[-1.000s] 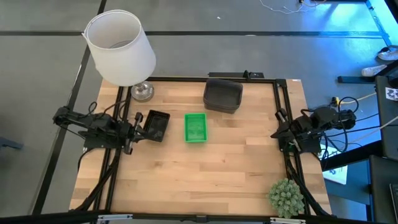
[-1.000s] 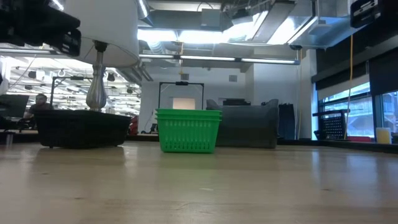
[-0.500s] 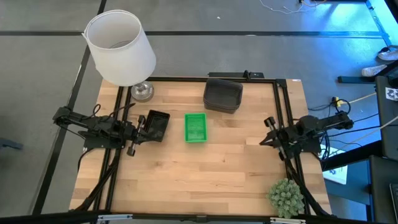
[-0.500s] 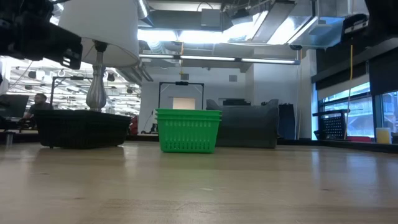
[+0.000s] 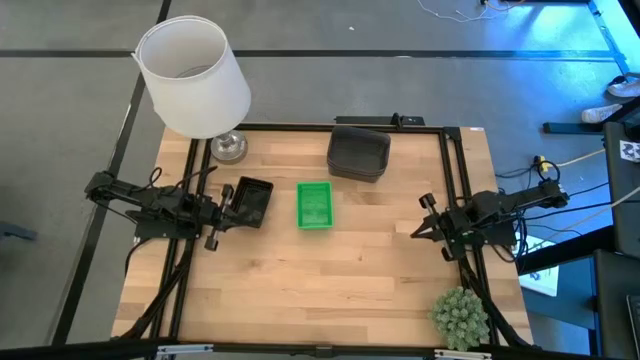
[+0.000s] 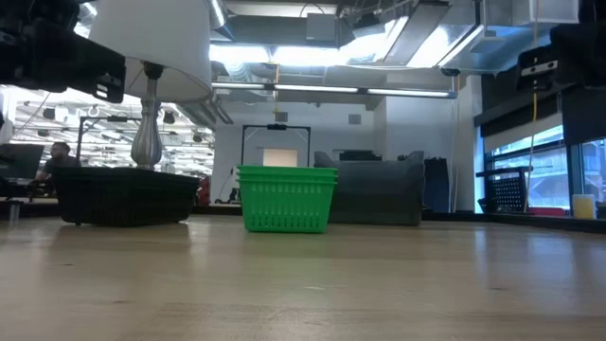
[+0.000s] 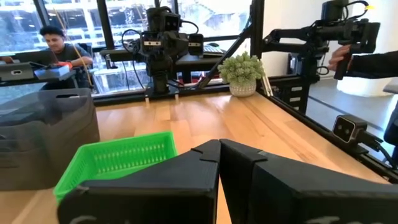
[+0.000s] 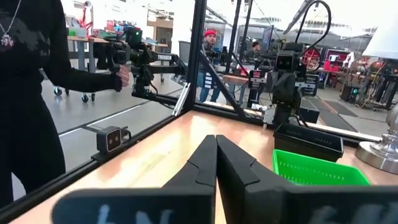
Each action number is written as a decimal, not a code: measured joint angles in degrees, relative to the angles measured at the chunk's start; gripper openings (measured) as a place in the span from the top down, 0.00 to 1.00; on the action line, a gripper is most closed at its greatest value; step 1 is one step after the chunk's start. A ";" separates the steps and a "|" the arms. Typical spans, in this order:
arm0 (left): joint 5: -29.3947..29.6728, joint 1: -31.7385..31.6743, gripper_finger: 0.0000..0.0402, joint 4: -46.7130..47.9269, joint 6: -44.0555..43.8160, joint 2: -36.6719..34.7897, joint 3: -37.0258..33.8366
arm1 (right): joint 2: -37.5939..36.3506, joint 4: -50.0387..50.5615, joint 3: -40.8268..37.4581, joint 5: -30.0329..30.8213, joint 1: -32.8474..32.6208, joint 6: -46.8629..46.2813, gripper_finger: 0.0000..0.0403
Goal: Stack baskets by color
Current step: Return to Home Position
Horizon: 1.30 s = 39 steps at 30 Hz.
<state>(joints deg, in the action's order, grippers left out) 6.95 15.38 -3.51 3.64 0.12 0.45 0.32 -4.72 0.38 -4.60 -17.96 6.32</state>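
Green baskets (image 5: 314, 205) between left tool (image 5: 222, 212) and right tool (image 5: 420, 227), apart from both | both closed; holding nothing

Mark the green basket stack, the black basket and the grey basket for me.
green basket stack (image 5: 314, 205): high view, on the top basket's mesh floor.
black basket (image 5: 254, 199): high view, on its inner floor.
grey basket (image 5: 358, 152): high view, on its inner floor.

green basket (image 5: 314, 205): bright green, mesh sides | small basket (image 5: 252, 200): black | large basket (image 5: 358, 153): smoky grey | lampshade (image 5: 193, 75): white
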 joint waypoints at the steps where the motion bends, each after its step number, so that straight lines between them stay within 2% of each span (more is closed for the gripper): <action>1: 0.11 0.01 1.00 0.00 0.02 0.00 0.00 | 0.00 0.27 0.00 0.00 -0.02 -0.04 0.99; 12: 7.48 0.00 1.00 0.02 1.11 0.00 -0.02 | 0.00 0.26 0.02 0.00 -0.01 -2.97 0.97; 39: 7.75 0.00 1.00 0.02 1.09 0.01 -0.02 | 0.00 0.31 0.04 0.00 -0.02 -3.00 0.97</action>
<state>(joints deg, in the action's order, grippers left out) 14.70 15.38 -3.49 4.73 0.13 0.43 0.32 -4.40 0.43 -4.60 -17.98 3.31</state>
